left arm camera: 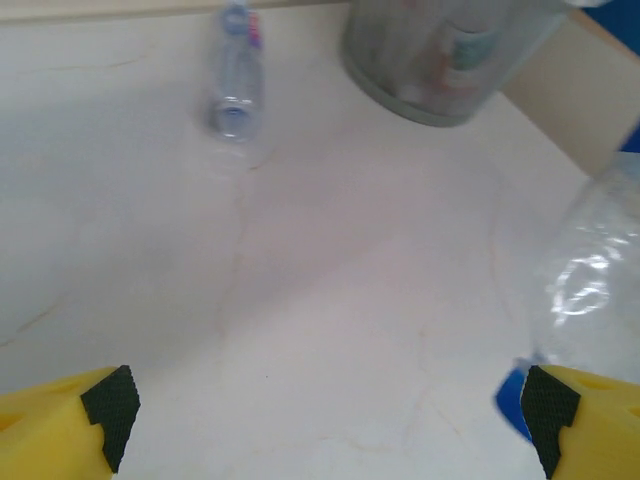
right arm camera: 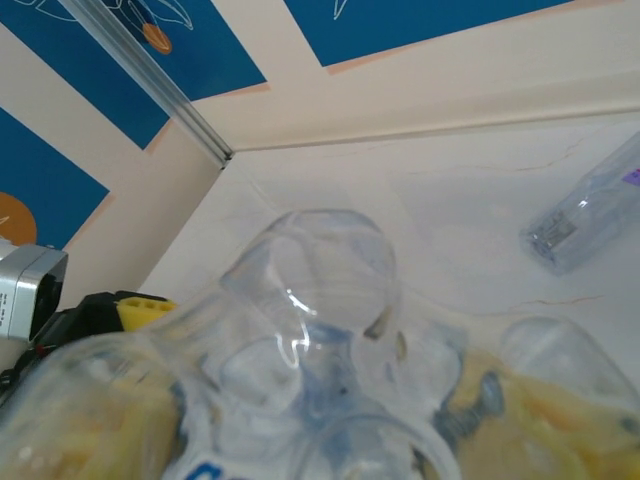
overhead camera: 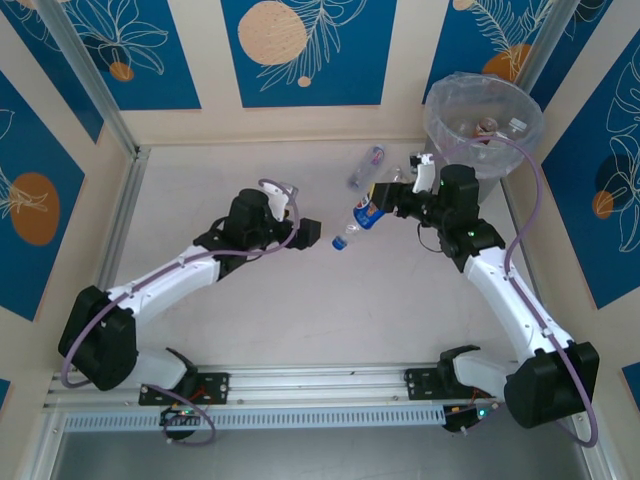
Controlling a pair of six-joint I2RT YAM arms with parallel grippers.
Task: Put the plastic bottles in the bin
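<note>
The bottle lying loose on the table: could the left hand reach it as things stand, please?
Probably yes: the left hand is open, and only table lies between it and the loose bottle.

Pale off-white table (overhead camera: pixel 300 310), faintly veined with thin hairline marks (left arm camera: pixel 236 250). Behind the table, a cream wall (overhead camera: pixel 205 120) set with blue panels (overhead camera: pixel 340 70) printed with white leaf outlines and peach discs (overhead camera: pixel 272 32); more such panels left and right of the table. Slanting metal post (overhead camera: pixel 95 82) at the table's far left corner. Slotted metal rail (overhead camera: pixel 320 381) along the table's near edge.
</note>
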